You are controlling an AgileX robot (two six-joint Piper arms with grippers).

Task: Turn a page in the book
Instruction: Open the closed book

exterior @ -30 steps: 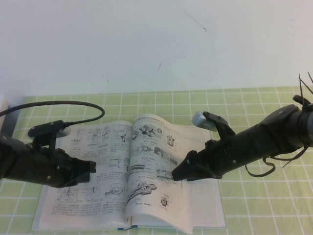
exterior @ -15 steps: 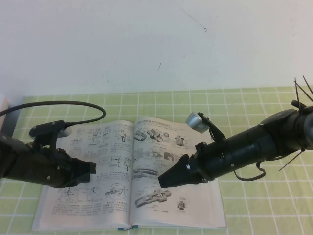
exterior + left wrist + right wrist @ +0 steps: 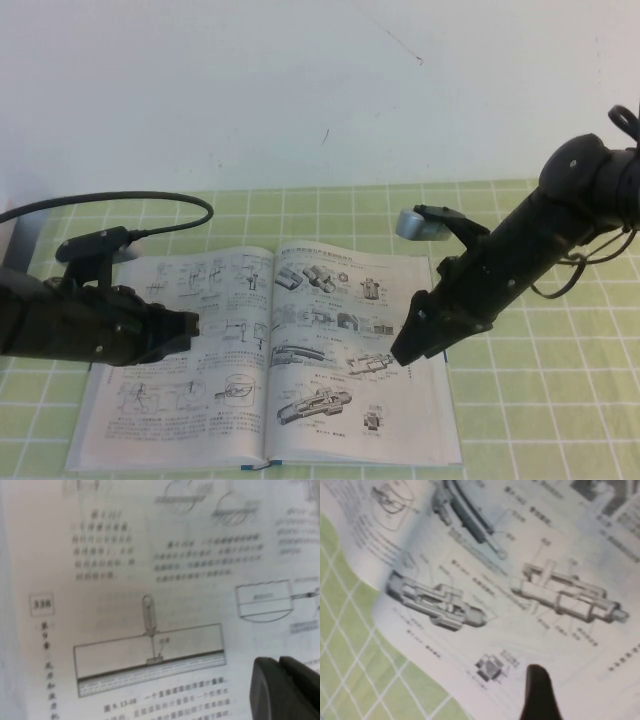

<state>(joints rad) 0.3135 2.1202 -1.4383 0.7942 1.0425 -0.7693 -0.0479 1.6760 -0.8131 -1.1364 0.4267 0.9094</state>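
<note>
The book (image 3: 115, 435) lies open on the green checked cloth. The page (image 3: 335, 300) with black machine-part drawings lies flat on the book's right side and also shows in the right wrist view (image 3: 520, 555). My right gripper (image 3: 405, 352) is shut and empty, hovering over the page's outer part near its right edge; its dark tip shows in the right wrist view (image 3: 536, 672). My left gripper (image 3: 187, 330) is shut and rests low over the left leaf with line sketches (image 3: 150, 580); its fingers (image 3: 285, 690) sit together.
The green checked cloth (image 3: 540, 420) spreads around the book, with room to the right and behind it. A white wall (image 3: 300, 90) stands at the back. A black cable (image 3: 150, 200) loops behind the left arm. A grey object (image 3: 18, 245) stands at the far left.
The page, curled up near the spine a second ago, now lies flat on the right side. My right gripper has drawn back to the right and risen. The left gripper has barely moved.
</note>
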